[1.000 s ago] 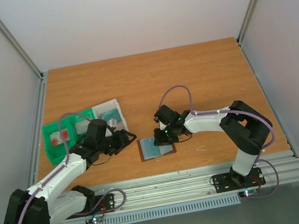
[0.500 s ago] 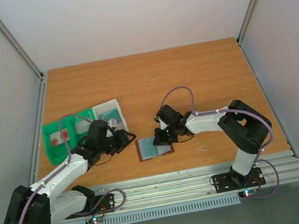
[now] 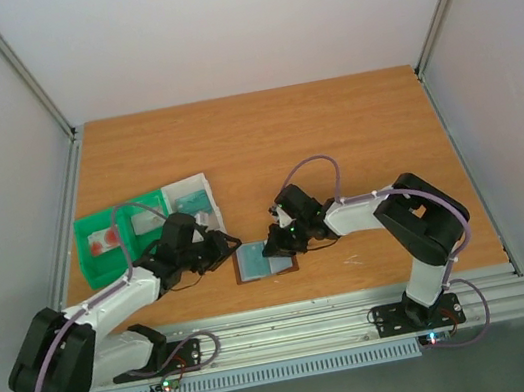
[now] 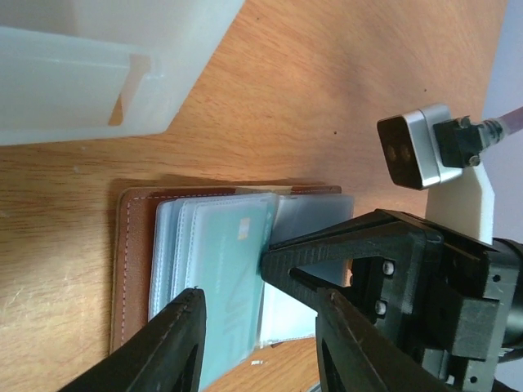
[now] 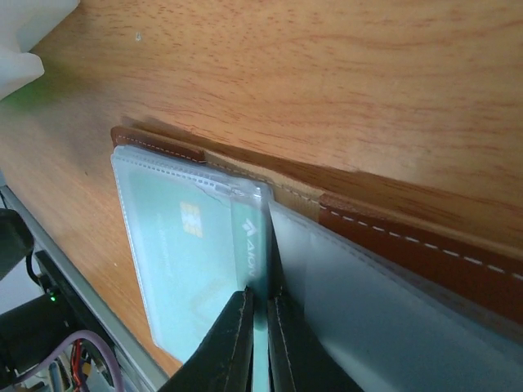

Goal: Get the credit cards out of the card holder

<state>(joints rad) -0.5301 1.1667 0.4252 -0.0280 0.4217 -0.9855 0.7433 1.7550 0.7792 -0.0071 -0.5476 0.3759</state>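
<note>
The card holder (image 3: 265, 259) has slid a touch toward the left edge of the counter (image 3: 332, 133) over the last second. It was dragged along by the right gripper (image 3: 273, 247), which stays clenched on the edge of the teal-green card (image 5: 188, 253). So the card is not coming free yet, I'd say; the whole card holder travels with it. The left gripper (image 3: 225, 245) has closed in from the tray (image 3: 84, 250) side, jaws spread, just over the card holder's left half, likely to pin it.

The card holder lies open close to the near edge, about midway along. It is stitched brown leather outside with glossy clear sleeves (image 4: 172, 245) inside, and the card looks thin, stiff and slick. I can't pick out the white card; only 1 shows.
</note>
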